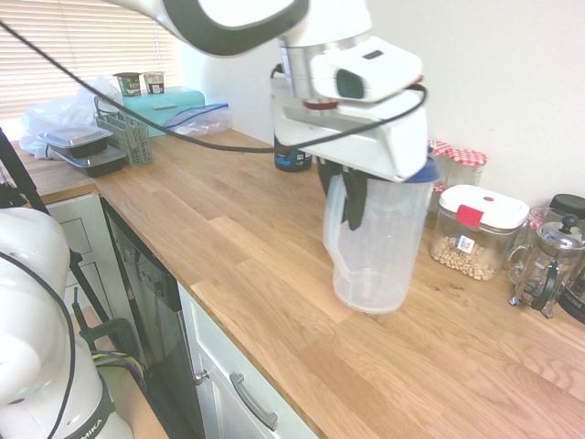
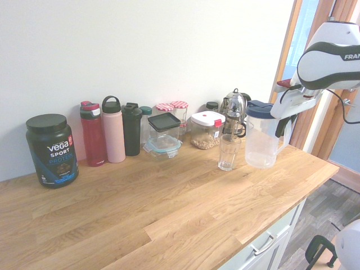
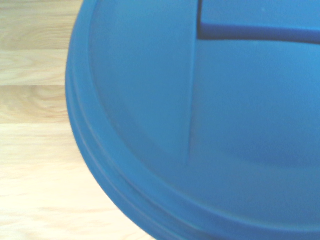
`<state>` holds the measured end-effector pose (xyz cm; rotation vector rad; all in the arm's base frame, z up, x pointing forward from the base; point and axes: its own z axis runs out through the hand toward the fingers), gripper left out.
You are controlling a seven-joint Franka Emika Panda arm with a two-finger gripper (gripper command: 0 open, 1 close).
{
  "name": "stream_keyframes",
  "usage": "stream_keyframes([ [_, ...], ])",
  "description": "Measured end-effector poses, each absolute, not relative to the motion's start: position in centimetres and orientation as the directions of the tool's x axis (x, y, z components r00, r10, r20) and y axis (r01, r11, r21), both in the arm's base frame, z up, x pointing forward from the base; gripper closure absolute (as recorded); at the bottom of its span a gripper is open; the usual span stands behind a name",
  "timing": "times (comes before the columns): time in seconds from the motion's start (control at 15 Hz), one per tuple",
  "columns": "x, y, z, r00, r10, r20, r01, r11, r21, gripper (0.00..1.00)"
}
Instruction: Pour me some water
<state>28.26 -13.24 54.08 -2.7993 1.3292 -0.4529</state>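
The gripper (image 1: 355, 197) pinches the clear jug's (image 1: 375, 247) handle, holding it just beside the glass (image 2: 229, 152), apparently ready for pouring.

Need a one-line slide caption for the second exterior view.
Gripper shut on the jug handle, beside an empty glass on the counter.

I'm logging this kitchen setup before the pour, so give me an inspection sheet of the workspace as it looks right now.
Surface: wooden counter, dry, no spills seen.
Job's things: clear pitcher with blue lid, upright; empty glass just beside it.
Clutter: protein tub, three bottles, lidded containers, jars, French press along the wall; dish rack at the far end.
Grippers: gripper shut on the pitcher's handle.
Cables: black cable hanging over the counter.
Surroundings: white wall, window blinds, cabinet drawers below.
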Motion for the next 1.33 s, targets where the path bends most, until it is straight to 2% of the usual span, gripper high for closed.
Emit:
stream_keyframes([
  [0.27, 25.0, -4.3, 56.5, 0.663, -0.703, 0.258, -0.681, -0.709, -0.183, 1.0],
  [0.6, 26.4, 12.0, 54.7, 0.718, -0.631, 0.293, -0.578, -0.776, -0.255, 1.0],
  [0.8, 29.8, 18.1, 52.1, 0.665, -0.656, 0.358, -0.599, -0.754, -0.269, 1.0],
  [1.07, 36.1, 20.9, 49.5, 0.633, -0.707, 0.314, -0.668, -0.705, -0.24, 1.0],
  [1.33, 39.6, 22.9, 47.3, 0.588, -0.761, 0.275, -0.726, -0.646, -0.236, 1.0],
])
